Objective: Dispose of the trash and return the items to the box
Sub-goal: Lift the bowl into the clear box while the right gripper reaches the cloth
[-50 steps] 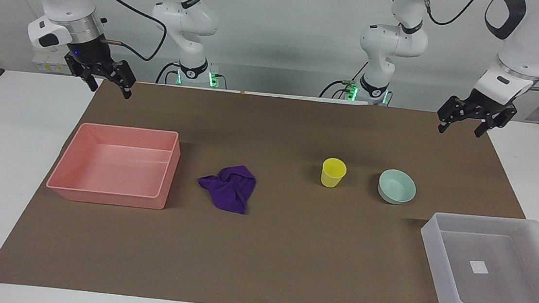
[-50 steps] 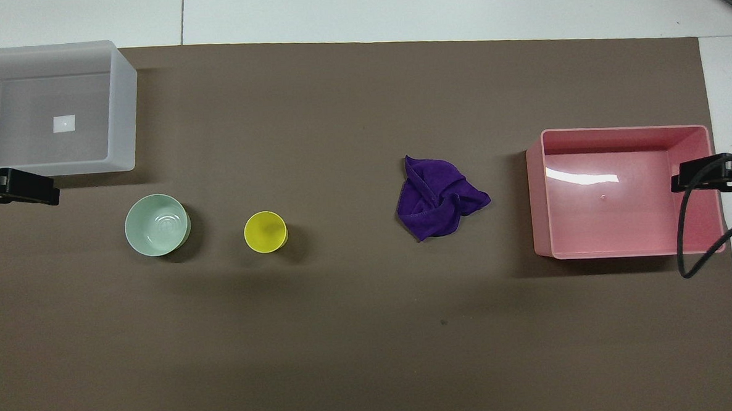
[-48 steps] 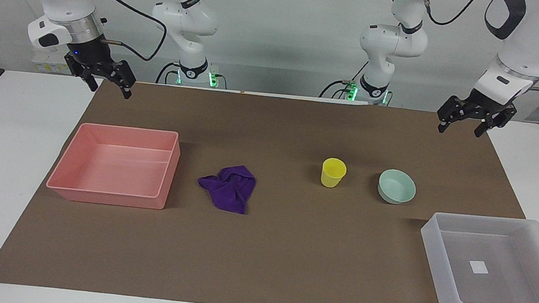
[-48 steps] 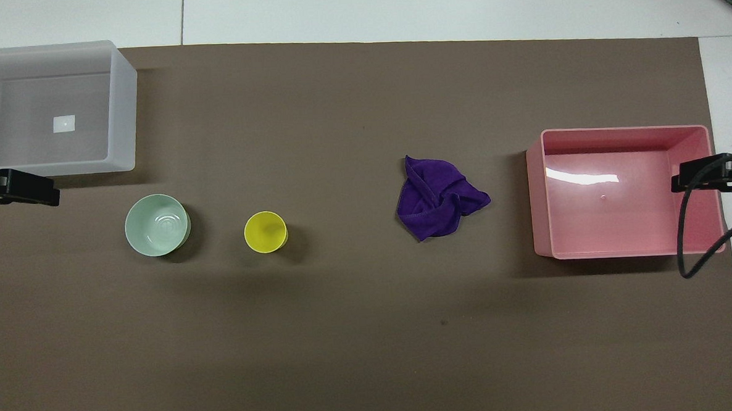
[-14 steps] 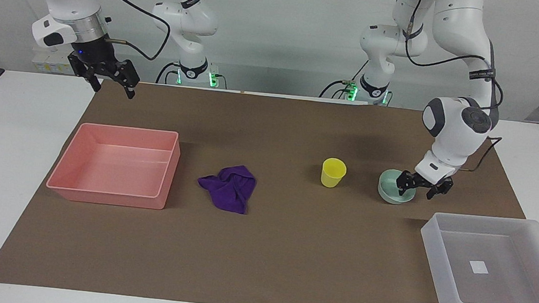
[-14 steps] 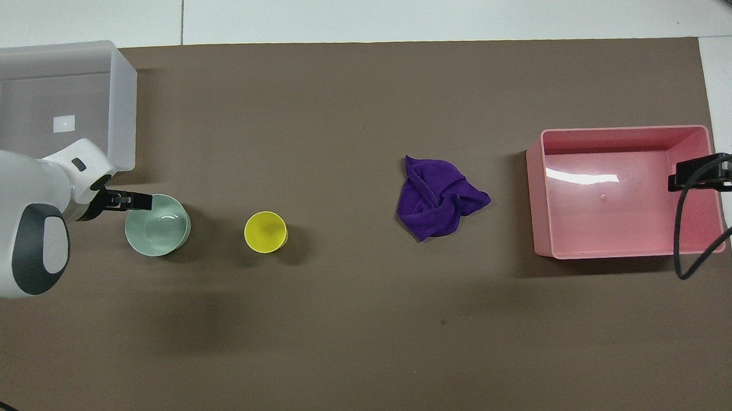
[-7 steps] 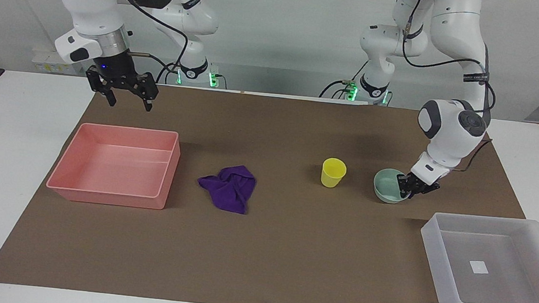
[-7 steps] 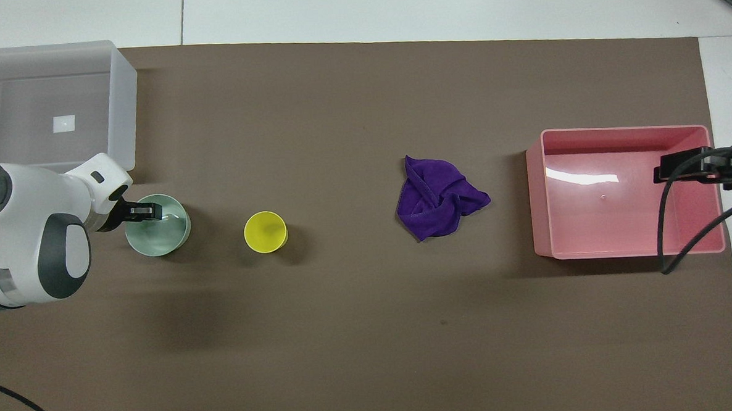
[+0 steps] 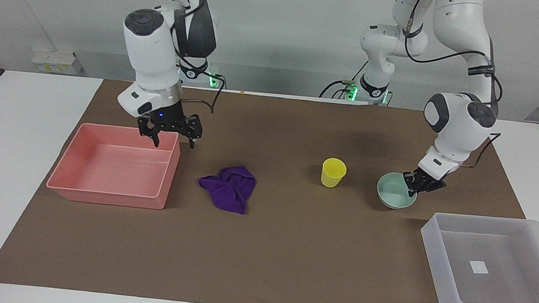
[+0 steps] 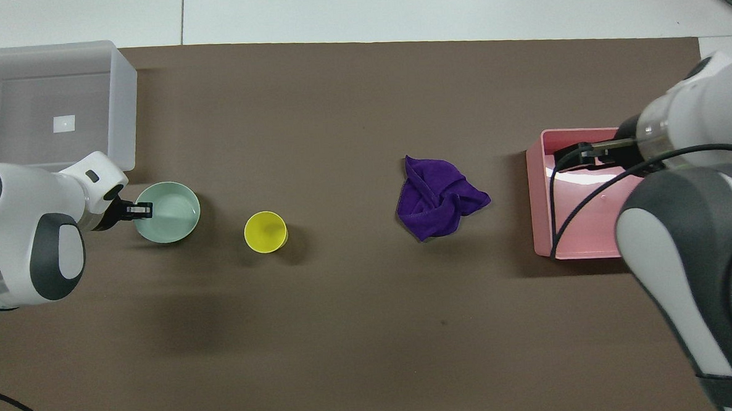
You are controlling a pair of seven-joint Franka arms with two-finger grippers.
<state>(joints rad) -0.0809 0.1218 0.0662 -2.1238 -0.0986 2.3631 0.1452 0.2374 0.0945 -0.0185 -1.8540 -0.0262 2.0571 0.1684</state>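
moved: mint-green bowl (image 9: 396,191) shifted slightly; right gripper (image 9: 171,139) swung over pink tray (image 9: 73,166) rim, wide, toward purple cloth (image 9: 230,187).
left gripper (image 9: 418,185): pinching bowl rim, for translucent box (image 9: 439,274).

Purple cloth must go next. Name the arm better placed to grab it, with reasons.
Right. The right claw hangs open over the pink tray's corner beside the purple cloth. The left claw is shut on the green bowl's rim, toward the table's left-arm end.
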